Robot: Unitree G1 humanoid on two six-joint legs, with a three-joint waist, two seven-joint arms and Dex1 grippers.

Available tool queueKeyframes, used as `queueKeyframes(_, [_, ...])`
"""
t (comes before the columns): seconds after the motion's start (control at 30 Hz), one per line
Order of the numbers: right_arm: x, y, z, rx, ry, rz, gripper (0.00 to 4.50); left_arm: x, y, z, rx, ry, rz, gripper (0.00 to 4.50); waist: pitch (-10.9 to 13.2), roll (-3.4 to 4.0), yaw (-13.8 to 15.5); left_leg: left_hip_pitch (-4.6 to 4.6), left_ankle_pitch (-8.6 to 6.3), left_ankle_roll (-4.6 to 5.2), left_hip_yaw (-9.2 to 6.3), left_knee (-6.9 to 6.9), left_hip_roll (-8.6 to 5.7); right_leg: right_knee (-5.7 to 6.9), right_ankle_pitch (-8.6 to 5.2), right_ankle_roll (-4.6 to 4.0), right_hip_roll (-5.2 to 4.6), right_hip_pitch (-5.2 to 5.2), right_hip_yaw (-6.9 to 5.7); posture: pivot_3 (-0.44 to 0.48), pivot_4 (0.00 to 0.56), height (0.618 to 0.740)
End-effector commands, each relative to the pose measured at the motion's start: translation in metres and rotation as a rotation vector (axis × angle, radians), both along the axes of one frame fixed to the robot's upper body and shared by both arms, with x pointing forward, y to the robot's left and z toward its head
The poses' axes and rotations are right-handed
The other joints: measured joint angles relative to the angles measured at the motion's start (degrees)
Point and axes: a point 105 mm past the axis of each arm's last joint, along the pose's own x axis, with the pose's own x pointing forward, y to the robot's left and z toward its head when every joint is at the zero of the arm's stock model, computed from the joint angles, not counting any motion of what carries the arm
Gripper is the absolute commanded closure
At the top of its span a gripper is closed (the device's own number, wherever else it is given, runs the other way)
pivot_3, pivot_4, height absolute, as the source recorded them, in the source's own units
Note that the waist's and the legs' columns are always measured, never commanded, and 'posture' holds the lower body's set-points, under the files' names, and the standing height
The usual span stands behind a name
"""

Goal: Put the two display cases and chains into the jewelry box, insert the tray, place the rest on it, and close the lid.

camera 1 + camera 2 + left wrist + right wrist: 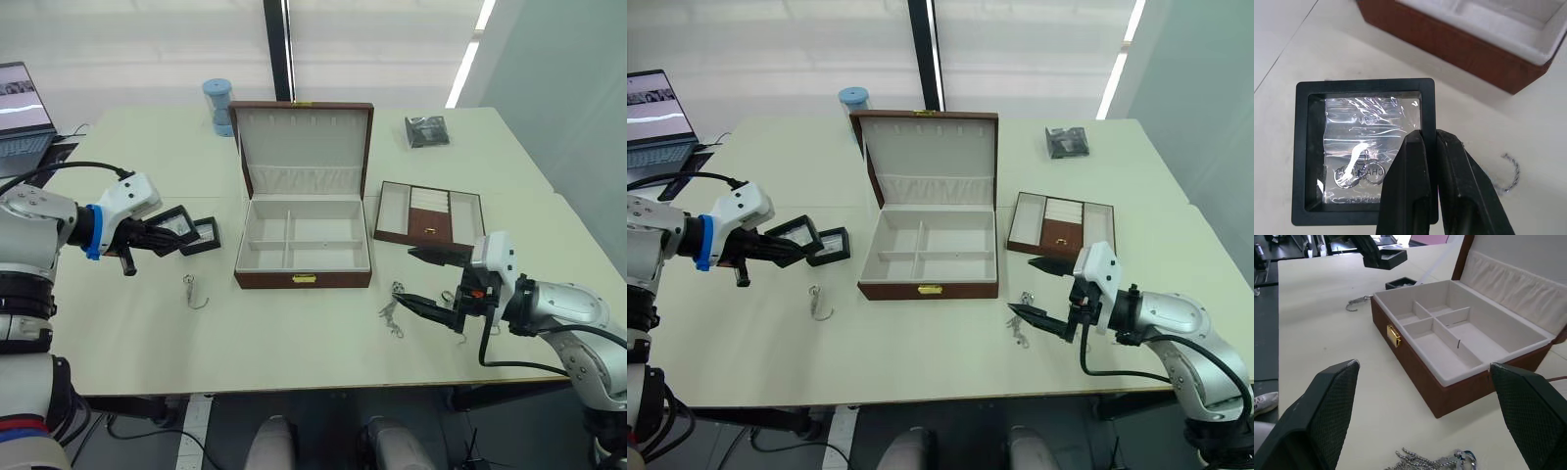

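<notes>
While clamped by the left end effector (1431, 147), square black-framed display case (1364, 147) glints.

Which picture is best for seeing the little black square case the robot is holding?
The left wrist view: the held display case is close up there, with its black frame, clear centre and the left gripper shut on its edge. The eye views show it small, lifted above the table. The right wrist view shows it far off.

Jewelry box (304, 279): reddish-brown grained shell, cream cloth lining, shiny gold clasp. Display case (1364, 149): matt black frame, crinkled clear film.
</notes>
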Motion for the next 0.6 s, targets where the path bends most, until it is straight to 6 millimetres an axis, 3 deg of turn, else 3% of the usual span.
queueKeyframes(0.03, [-0.005,-0.005,0.013,0.007,-0.053,-0.03,0.0,-0.001,-0.03,0.019,-0.022,-0.026,-0.09,4.46,0.0,0.0,0.0,0.0,0.0,0.0,0.0,0.0,-0.01,0.0,0.0,0.0,0.01,0.0,0.01,0.0,0.15,0.74])
queueKeyframes(0.27, [-0.008,-0.013,0.009,0.011,-0.063,-0.145,0.0,0.005,-0.1,0.031,-0.08,-0.021,-0.308,4.46,0.02,-0.04,0.12,-0.02,0.0,0.0,0.07,0.04,-0.08,0.0,-0.01,0.02,0.02,0.02,0.03,0.0,0.15,0.74])
queueKeyframes(0.6, [-0.018,-0.012,0.0,0.039,-0.056,-0.257,0.0,0.038,-0.162,0.001,0.032,-0.038,-0.462,4.46,0.03,-0.05,-0.04,0.0,0.0,0.02,0.12,0.05,-0.1,0.05,-0.01,0.02,0.13,0.01,0.09,0.0,0.15,0.74])
